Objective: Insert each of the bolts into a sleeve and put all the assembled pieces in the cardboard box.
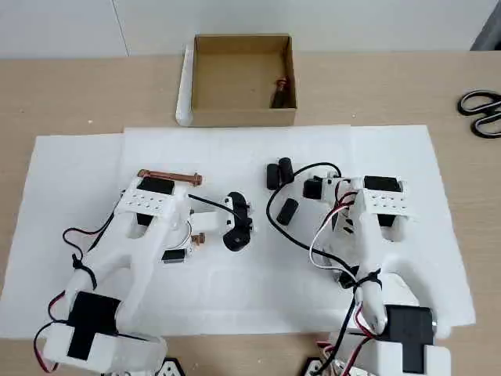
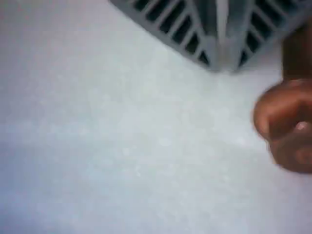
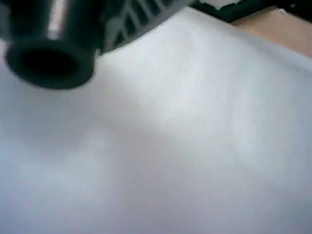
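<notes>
Left arm point(image 1: 129, 258), right arm point(image 1: 376, 251): white, black servos point(image 1: 92, 317), red-black-white cables point(image 1: 268, 207).

You had bright, even light from overhead on the white mat point(image 1: 235, 290), so the shadows there were faint and soft-edged. Under your right wrist, a broad soft shadow crossed it below the black sleeve point(image 3: 48, 58).

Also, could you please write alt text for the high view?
Two white arms rest on a white sheet, with copper bolts and black sleeves loose around them. Beyond them, a cardboard box holds one assembled piece.
</notes>
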Tool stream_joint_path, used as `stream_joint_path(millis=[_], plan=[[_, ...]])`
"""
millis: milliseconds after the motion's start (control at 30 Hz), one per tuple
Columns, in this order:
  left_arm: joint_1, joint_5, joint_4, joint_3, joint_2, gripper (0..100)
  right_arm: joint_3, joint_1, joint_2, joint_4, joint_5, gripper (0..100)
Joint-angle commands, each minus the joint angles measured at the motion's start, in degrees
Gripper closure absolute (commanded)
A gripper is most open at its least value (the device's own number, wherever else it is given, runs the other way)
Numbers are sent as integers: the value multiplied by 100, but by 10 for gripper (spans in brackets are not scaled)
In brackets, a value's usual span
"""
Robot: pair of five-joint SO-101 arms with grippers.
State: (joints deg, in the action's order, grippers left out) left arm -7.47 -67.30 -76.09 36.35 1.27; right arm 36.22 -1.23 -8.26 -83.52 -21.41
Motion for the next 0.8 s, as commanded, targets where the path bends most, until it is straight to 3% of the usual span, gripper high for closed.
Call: stream_joint_path(millis=[0, 267, 533, 767], plan=[[-18, -18, 273, -31, -9, 995, -18, -40, -251, 31, -9, 991], [-18, -18, -360, -725, 9, 993, -26, -13, -251, 40, -9, 991], [-18, -18, -1099, -1358, 9, 923, -26, -13, -251, 40, -9, 991], [-18, -18, -756, -1270, -79, 923, 0, -22, -251, 145, -9, 991]])
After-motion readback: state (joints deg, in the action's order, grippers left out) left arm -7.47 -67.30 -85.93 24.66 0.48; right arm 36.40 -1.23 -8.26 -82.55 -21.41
